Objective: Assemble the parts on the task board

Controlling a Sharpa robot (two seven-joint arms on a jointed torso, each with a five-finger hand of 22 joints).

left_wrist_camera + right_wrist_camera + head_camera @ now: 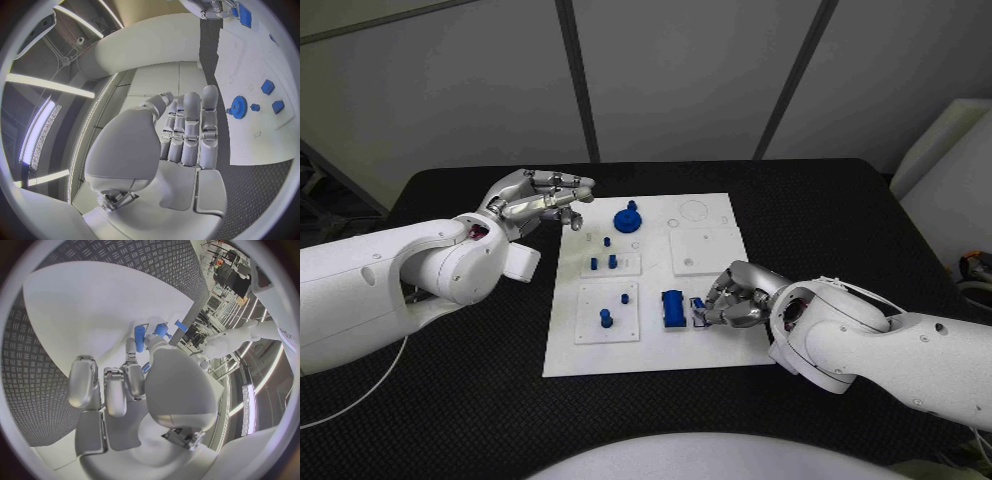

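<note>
1. The white task board [711,345] is laid flat in the middle of the black table [473,400].
2. The right hand [733,297] is set low at the board's near right part, its fingers curled onto a small blue part [698,304] that is pinched at the fingertips, just beside an upright blue block [672,309].
3. A short blue peg [606,318] is seen standing in the near left plate of the board.
4. 2 small blue blocks [603,263] are seen standing in the plate beyond it.
5. A blue gear [627,218] is placed at the far part of the board.
6. The left hand [538,199] is held above the table at the board's far left corner, fingers curled together, with nothing in them.
</note>
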